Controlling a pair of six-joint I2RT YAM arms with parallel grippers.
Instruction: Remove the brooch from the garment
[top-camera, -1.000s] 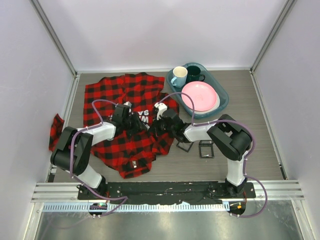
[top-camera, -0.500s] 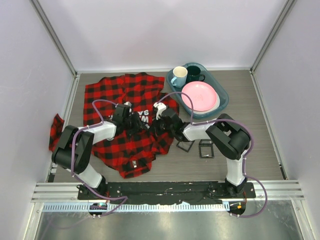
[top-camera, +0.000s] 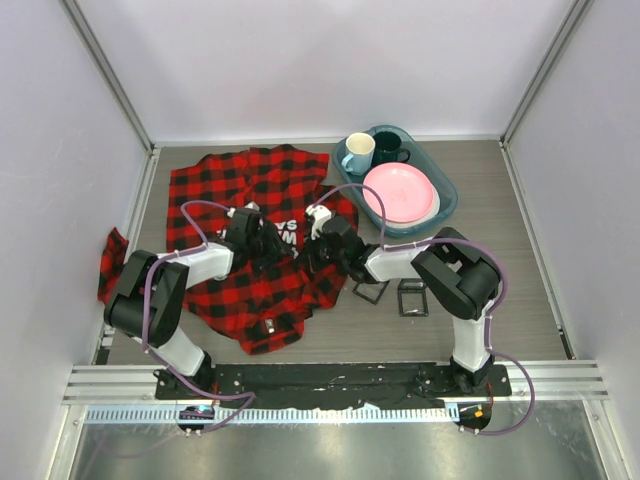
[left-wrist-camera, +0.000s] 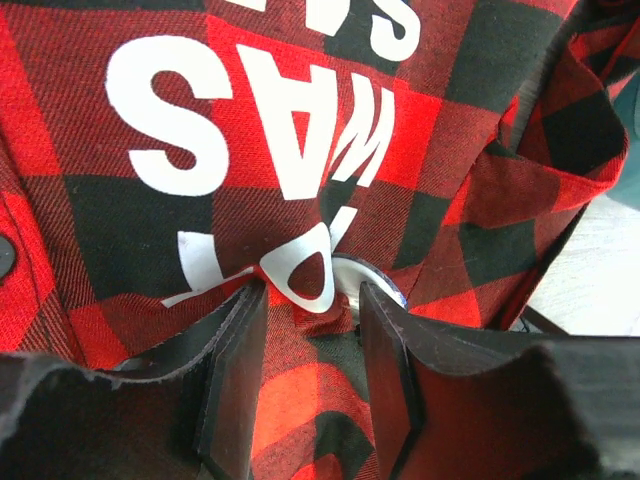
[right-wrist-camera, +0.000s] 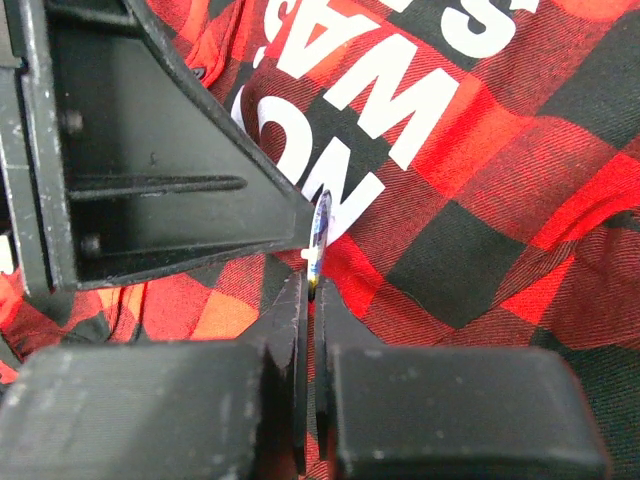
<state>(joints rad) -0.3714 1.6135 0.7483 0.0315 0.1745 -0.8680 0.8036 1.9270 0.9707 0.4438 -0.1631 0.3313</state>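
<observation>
Loc: brooch (right-wrist-camera: 320, 232) sits on the shirt (top-camera: 245, 185) front, just below the white lettering, approx mid-counter.

R wrist view: brooch seen edge-on, a thin pale disc w/ bluish rim, standing up off the cloth. The right fingers (right-wrist-camera: 340, 330) are clenched on its lower edge, w/ only a sliver of gap betw. them. A black finger tip comes in from the L of that view and touches the disc's upper part.

L wrist view: brooch shows only as a pale round rim, tucked against the inner face of one finger. The left fingers (left-wrist-camera: 235, 370) are part-spread, around a raised fold of shirt that carries the letter "O". Cloth fills the gap; creases pull away from the fold.

Edges/room:
- Shirt covers the L half of the counter (top-camera: 520, 260); one sleeve trails off the L edge by the wall.
- Far R corner: teal tray (top-camera: 447, 205) w/ pink plate (top-camera: 400, 192), pale mug (top-camera: 357, 152) and dark mug (top-camera: 388, 147). Tray is just beside the shirt's R edge.
- Two small dark square frames (top-camera: 413, 298) lie on the counter, nearer than the tray and R of the shirt.
- Bare counter R of those frames.

Hidden/unclear:
- From above, both sets of fingers cover the brooch.
- Pin and clasp not visible in any view; can't tell how it's fixed to the cloth.
- Brooch face unreadable.
</observation>
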